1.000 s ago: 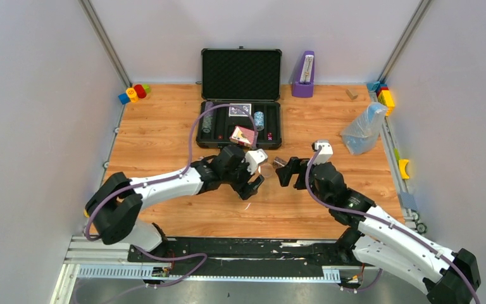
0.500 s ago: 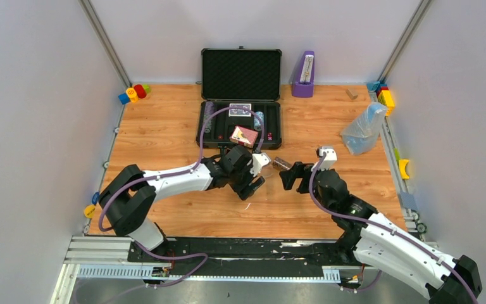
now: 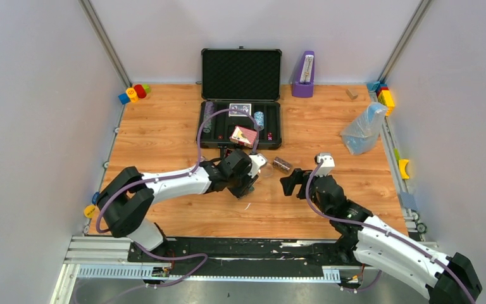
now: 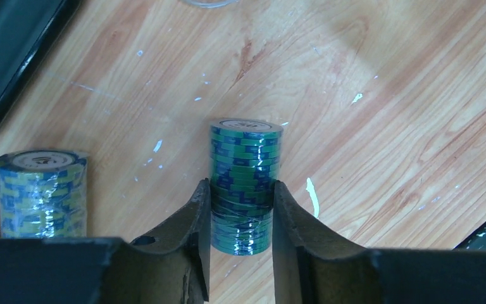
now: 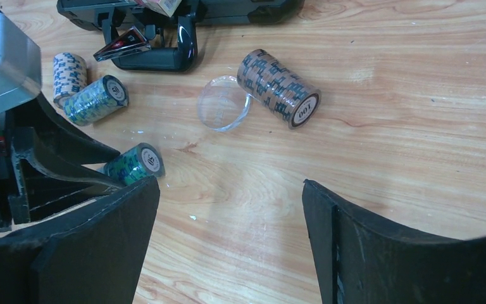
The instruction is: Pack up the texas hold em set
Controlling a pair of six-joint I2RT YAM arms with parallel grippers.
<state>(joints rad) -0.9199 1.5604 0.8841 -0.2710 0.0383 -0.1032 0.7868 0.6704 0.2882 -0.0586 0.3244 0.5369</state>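
Observation:
The black briefcase [image 3: 240,73] stands open at the back, with a blue card deck [image 3: 240,109] in its tray and a red deck [image 3: 244,135] tilted on the front rim. My left gripper [image 4: 241,190] is closing on a green poker chip stack [image 4: 245,177] lying on the table, a finger on either side of it. A yellow-blue stack [image 4: 41,193] lies just left of it. My right gripper [image 5: 231,190] hangs open over bare wood, with nothing between its fingers. A brown chip stack [image 5: 280,88] lies on its side ahead of the right gripper.
A clear round disc [image 5: 223,111] lies beside the brown stack. A pale chip stack [image 5: 68,71] rests near the case handle [image 5: 158,54]. A purple metronome [image 3: 303,75] stands right of the case, a clear plastic bag [image 3: 364,128] farther right, and coloured toys [image 3: 133,93] at the back left.
My left gripper's jaws are closing from wide open onto the green chip stack. My right gripper has drawn back slightly towards the near edge and stays open.

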